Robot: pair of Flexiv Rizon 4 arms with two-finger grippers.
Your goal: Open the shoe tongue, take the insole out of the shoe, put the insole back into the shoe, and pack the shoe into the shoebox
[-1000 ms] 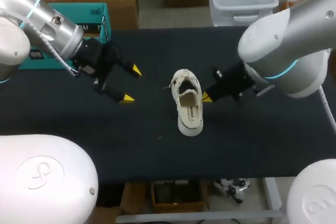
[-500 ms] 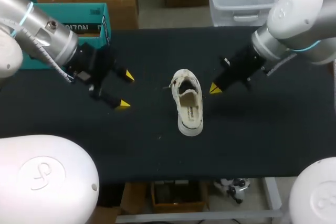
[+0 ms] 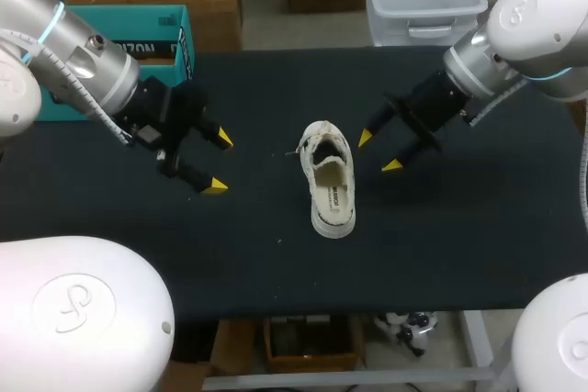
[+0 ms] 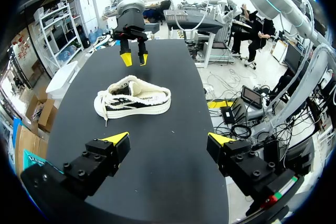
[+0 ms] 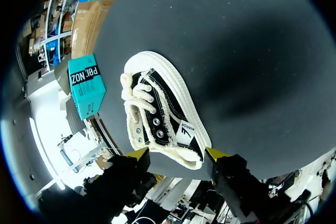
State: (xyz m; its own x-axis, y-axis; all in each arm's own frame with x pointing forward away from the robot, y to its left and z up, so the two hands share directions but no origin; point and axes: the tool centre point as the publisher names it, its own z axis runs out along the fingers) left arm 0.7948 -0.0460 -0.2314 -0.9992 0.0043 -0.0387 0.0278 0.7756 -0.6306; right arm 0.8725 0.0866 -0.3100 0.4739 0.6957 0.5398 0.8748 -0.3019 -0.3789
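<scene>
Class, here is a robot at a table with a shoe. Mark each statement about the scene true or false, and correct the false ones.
1. The shoe lies on the black table between the two tools. True.
2. The right tool is shut on the shoe. False: it is open and apart from the shoe, near its heel end.
3. The left tool is open and holds nothing. True.
4. The shoe sits inside the teal shoebox. False: the shoe is out on the table, and the shoebox stands at the table's far edge near the left arm.
</scene>
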